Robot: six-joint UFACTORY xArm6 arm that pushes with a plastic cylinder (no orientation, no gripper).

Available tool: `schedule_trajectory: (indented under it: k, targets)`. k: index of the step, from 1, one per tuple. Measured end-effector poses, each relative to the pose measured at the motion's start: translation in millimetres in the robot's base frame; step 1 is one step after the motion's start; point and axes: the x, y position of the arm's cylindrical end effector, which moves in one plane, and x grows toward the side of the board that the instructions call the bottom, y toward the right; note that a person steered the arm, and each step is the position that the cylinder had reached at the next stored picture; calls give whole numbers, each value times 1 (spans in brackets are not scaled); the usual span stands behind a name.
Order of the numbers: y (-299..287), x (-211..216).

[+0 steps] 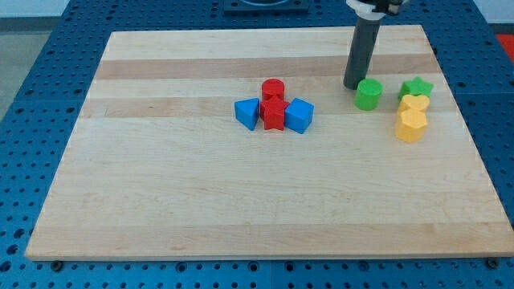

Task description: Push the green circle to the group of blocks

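The green circle, a short green cylinder, stands on the wooden board at the view's upper right. My tip rests on the board just to the view's left of it and slightly above, close to touching. A group of blocks sits near the board's middle: a red cylinder, a red star-like block, a blue triangular block and a blue cube, all packed together.
To the view's right of the green circle are a green star, a yellow heart and a yellow hexagon, lined up on the board from back to front. The board's right edge lies just beyond them.
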Motion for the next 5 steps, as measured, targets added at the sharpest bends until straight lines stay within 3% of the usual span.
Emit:
schedule_trajectory:
  k: [5]
  targets:
    - [5,33]
